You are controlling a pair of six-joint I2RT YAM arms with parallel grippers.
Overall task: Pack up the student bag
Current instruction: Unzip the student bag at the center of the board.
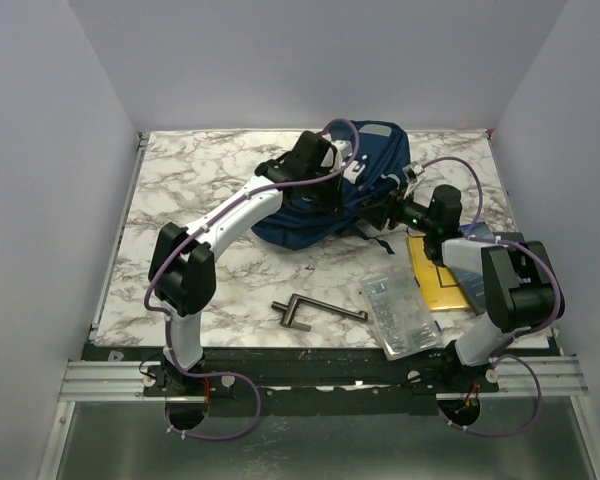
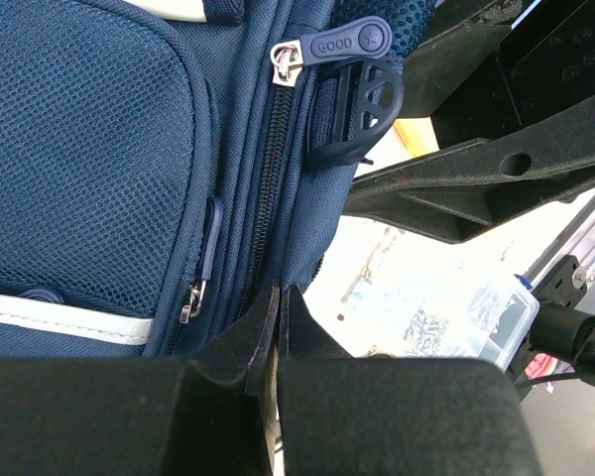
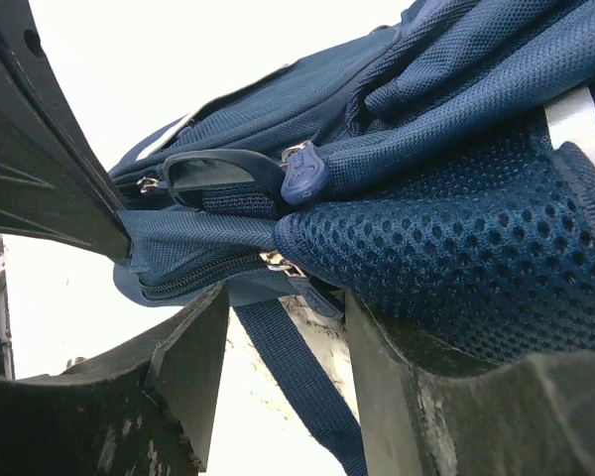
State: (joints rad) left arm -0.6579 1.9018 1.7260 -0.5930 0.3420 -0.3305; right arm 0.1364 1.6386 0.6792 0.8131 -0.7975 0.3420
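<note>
Black fingers of the left gripper (image 2: 276,309) fill the bottom of the left wrist view, pressed together with no gap between them. The tips rest against a seam of the bag (image 1: 300,226) beside its main zip; whether a fold of cloth is nipped between them cannot be told. Location of the bag: far half of the marble table (image 1: 180,180), right of centre, lying between the two grippers. Handling, as a judgement: the bag is soft, limp woven fabric with padded mesh (image 3: 456,238). It will probably sag, fold and slide on the smooth top rather than lift as one piece, and it looks light and not fragile. Recommended holds: the rubbery zip pull (image 2: 342,45) for opening, the moulded loop (image 2: 362,109) beneath it for lifting, or a seam edge for bracing. One gripper should anchor the cloth while the other draws the zip. Right gripper (image 3: 286,297): jaws parted to a moderate width, straddling the side of the bag where a metal slider (image 3: 276,262) sits. The mesh appears to rest on one finger, yet nothing is clamped. Items lying nearer the arm bases than the bag: a yellow book (image 1: 435,278), a clear box (image 1: 400,312) and a metal crank (image 1: 315,310).
</note>
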